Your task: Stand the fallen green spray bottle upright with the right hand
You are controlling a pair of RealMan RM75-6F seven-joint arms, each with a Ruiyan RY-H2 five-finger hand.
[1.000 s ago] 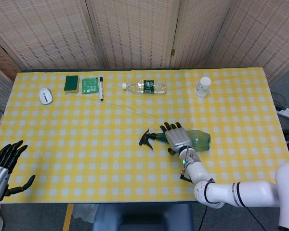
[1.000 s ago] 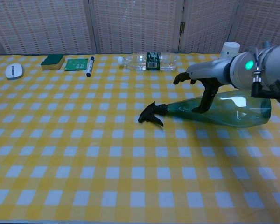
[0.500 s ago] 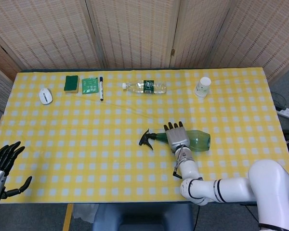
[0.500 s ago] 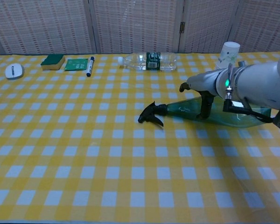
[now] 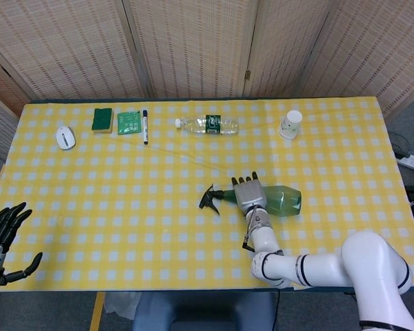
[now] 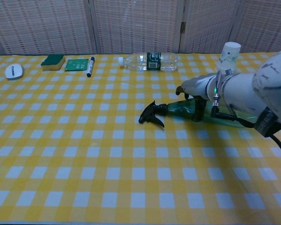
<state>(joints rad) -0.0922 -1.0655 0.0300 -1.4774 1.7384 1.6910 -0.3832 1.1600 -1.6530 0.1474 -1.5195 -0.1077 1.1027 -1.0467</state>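
The green spray bottle lies on its side on the yellow checked cloth, right of centre, its black trigger head pointing left. My right hand lies over the bottle near its neck, fingertips reaching past the far side. In the chest view the right hand arches over the green spray bottle, thumb down on the near side, and my forearm hides the bottle's body. Whether the fingers squeeze it is unclear. My left hand hovers with fingers spread at the table's lower left corner, holding nothing.
A clear water bottle lies at the back centre, with a paper cup to its right. A marker, a green card, a sponge and a white mouse sit at the back left.
My right hand has settled lower on the bottle. The bottle has stayed lying in place. My left hand barely moved.
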